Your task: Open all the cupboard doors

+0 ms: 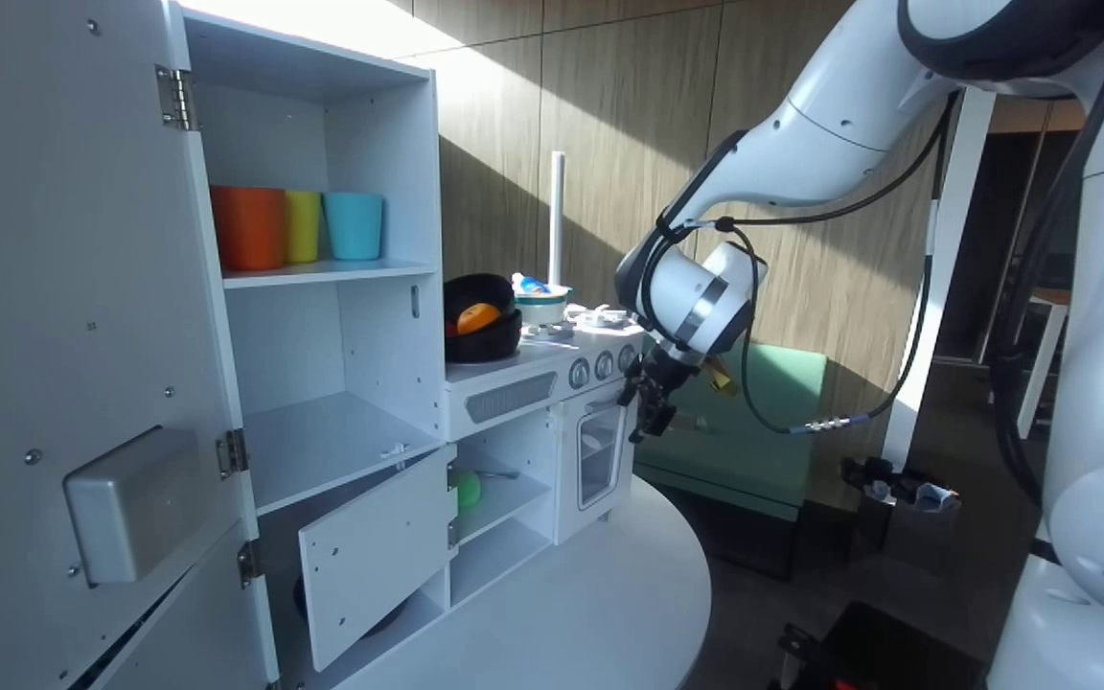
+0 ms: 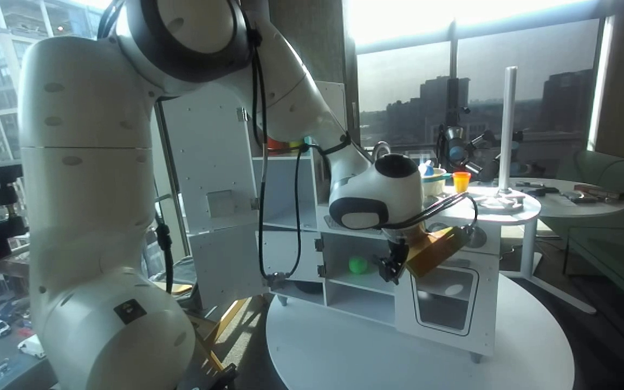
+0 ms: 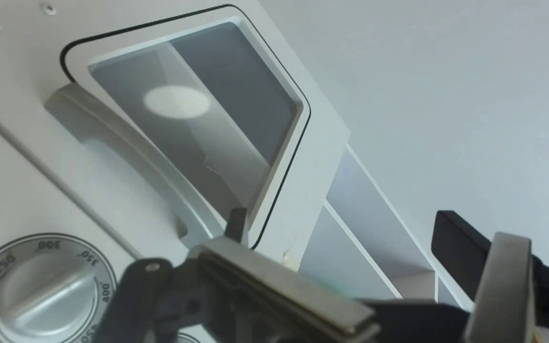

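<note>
Likely tackles the oven door (image 1: 592, 465) below the knobs (image 1: 604, 364), seemingly the last one shut, right of the open cupboard doors (image 1: 379, 556) in both exterior views, poising spread-apart, empty end effector (image 3: 343, 238) near its handle (image 3: 146, 159), next needs to hook it and pull.

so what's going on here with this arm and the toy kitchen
A robot arm is working at a toy kitchen. The tall door and the lower door stand open, and the small door is swung outward. The oven door looks shut, with the open end effector near its handle, holding nothing.
</note>
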Tool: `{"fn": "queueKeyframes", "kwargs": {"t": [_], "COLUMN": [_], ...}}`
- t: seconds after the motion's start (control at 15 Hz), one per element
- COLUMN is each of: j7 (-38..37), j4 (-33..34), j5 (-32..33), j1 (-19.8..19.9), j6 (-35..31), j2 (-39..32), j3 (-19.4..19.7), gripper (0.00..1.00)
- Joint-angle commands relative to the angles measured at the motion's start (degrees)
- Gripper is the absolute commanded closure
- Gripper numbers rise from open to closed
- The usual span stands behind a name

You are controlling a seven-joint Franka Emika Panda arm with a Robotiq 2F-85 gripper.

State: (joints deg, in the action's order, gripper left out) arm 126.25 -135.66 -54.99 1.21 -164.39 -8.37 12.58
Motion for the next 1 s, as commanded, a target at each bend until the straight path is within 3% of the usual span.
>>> {"fn": "queueKeyframes", "kwargs": {"t": [0.0,0.47,0.8,0.87,0.93], "j7": [8.49,23.77,35.6,29.56,29.62], "j4": [6.35,13.04,13.73,14.1,14.59], "j5": [-5.94,-20.61,-31.05,-25.49,-25.77], "j1": [1.3,3.06,3.27,3.01,2.96], "j6": [-1.16,-3.73,-4.38,-4.49,-4.56], "j2": [-4.74,-11.63,-10.86,-9.52,-9.29], "j3": [-1.46,-4.14,-5.18,-5.42,-5.59], "gripper": [0.0,0.0,0.0,0.0,0.0]}}
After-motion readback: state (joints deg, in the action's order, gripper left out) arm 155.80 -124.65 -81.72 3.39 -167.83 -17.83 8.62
